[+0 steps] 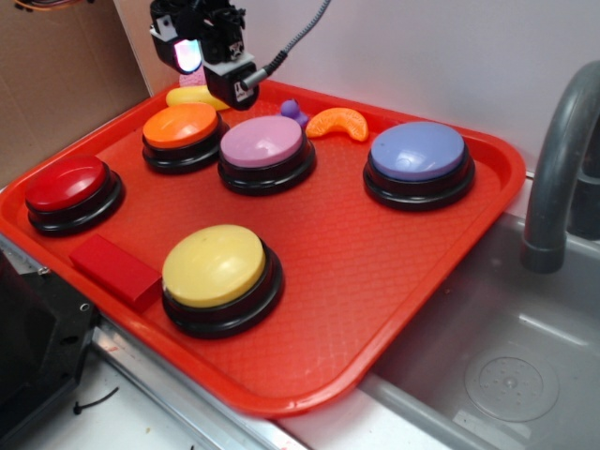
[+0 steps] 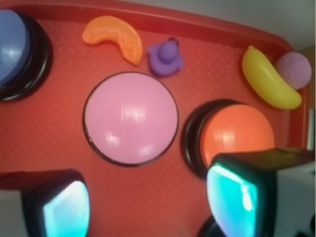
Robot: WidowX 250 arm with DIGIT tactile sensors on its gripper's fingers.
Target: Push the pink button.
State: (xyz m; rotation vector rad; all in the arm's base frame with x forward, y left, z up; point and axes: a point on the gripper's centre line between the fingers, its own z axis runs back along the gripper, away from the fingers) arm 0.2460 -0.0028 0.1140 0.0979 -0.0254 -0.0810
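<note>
The open, empty claw (image 2: pixel 148 207) hangs near the red tray's (image 1: pixel 412 309) back edge; the round pink plastic button (image 2: pixel 130 118) probably sits just below and ahead.

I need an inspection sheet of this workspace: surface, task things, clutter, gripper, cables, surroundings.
Surface: red tray beside a sink.
Job's things: pink button, untouched, near the tray's back.
Clutter: orange button, red button, yellow button, lavender-blue button, red block, orange slice, purple toy, banana, pink ball.
Grippers: gripper open, above the tray, nothing held.
Cables: grey cable at the gripper.
Surroundings: sink, grey faucet.
</note>
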